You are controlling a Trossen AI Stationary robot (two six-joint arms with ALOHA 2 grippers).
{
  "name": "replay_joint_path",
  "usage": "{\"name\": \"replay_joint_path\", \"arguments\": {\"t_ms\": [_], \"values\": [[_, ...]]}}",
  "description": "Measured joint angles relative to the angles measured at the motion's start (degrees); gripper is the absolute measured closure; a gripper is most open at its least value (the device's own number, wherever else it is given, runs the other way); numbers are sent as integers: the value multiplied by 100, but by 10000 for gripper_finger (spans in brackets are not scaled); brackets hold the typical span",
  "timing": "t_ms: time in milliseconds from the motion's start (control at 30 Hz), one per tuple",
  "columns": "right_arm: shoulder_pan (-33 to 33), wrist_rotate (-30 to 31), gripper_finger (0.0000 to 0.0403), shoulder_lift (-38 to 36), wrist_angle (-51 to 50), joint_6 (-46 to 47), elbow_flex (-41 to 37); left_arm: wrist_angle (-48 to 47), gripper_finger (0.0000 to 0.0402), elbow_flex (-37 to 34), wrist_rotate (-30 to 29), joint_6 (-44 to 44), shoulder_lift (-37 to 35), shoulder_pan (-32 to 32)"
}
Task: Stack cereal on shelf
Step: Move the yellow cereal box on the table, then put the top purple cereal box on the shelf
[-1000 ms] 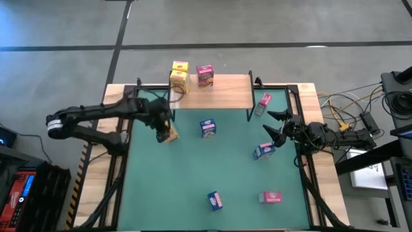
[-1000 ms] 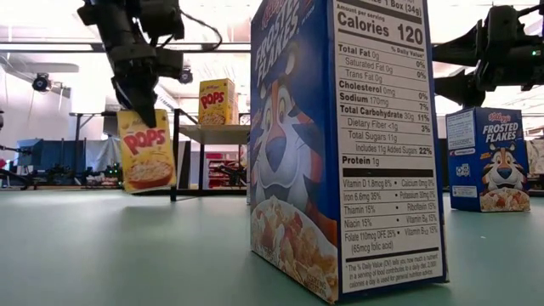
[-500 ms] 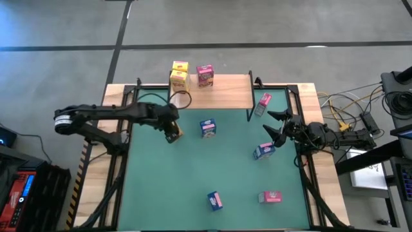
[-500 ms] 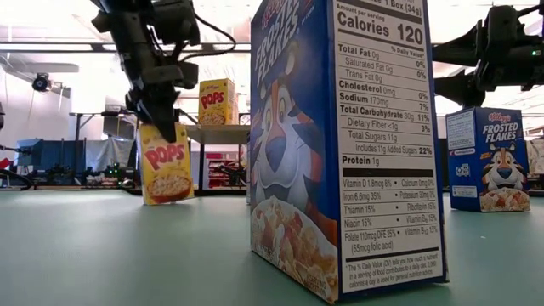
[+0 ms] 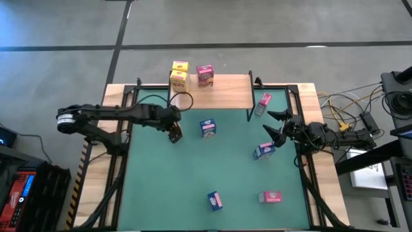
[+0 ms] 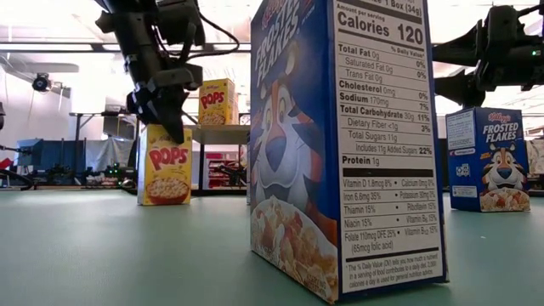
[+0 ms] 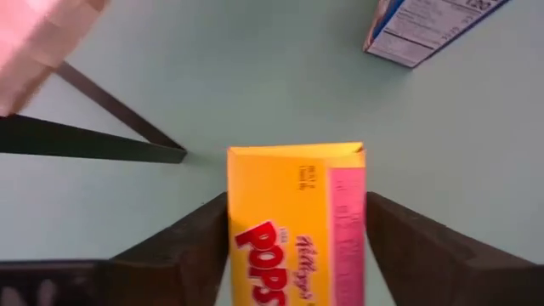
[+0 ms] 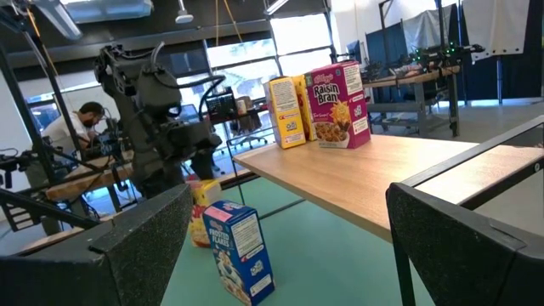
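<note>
The yellow Pops box (image 6: 167, 164) stands upright on the green mat (image 5: 219, 167), just in front of the shelf's left end. The left gripper (image 6: 167, 109) is over its top, and in the left wrist view the two dark fingers (image 7: 183, 246) flank the box's (image 7: 296, 223) sides; whether the pads press the cardboard or have let go cannot be told. From above, the box is mostly hidden under that gripper (image 5: 174, 131).

The shelf (image 5: 219, 92) sits at the far edge of the mat. On its left part stand two yellow boxes (image 5: 178, 76), one behind the other, with a pink Raisin Bran box (image 5: 205, 75) just to their right; the right wrist view shows the three side by side on the board.

A blue Frosted Flakes box (image 5: 208, 128) stands on the mat near the shelf's front, right of the left gripper. Another pink box (image 5: 262, 104) leans by the shelf's right legs. Farther right, a second blue box (image 5: 264, 151) lies near the right gripper (image 5: 275, 126), whose fingers are spread wide and hold nothing. At the near end are a third blue box (image 5: 215, 201) and a pink box lying flat (image 5: 270, 196).

In the room beyond, a person (image 8: 81, 127) sits at a bench
</note>
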Motion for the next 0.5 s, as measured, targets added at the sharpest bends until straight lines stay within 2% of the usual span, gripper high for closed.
{"name": "replay_joint_path", "arguments": {"t_ms": [267, 500], "values": [[0, 0, 19, 0, -11, 0, -1, -74, 56, 3, -370, -82, -533, -322], [0, 0, 19, 0, -15, -2, -1, -411, 19, -55, -1412, -232, -1502, -966]]}}
